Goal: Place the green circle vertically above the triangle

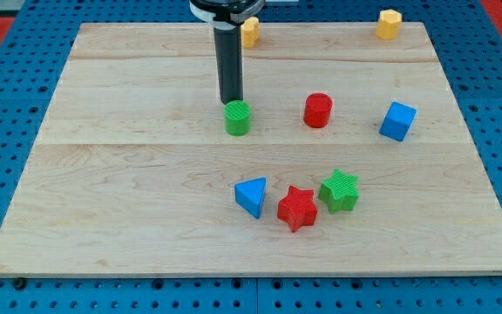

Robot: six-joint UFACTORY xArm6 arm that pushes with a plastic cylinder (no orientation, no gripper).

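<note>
1. Camera view shows a wooden tabletop (pixel 129 174) with the rod coming down from the view's top; my tip (pixel 231 102), the tool here, ends just at the upper edge of the green circle (pixel 238 118), touching it or very nearly so.
2. As for the tool's state: it is a bare rod with nothing to open or close, and it holds nothing; it can only push.
3. The green circle sits well up-view of the blue triangle (pixel 251 196) and slightly to the view's left of it.
4. The relation that matters: the circle lies directly toward the view's bottom from my tip, so a push from here would drive it down toward the triangle, not sideways.
5. In my judgement the circle is already nearly in line above the triangle; only a small shift toward the view's right seems needed, which would call for contact on the circle's left side.
6. Relative to the circle, the red cylinder (pixel 318 110) stands to the view's right, clear of that short path.
7. The red star (pixel 297 208) and green star (pixel 339 191) sit just right of the triangle, away from the circle.
</note>
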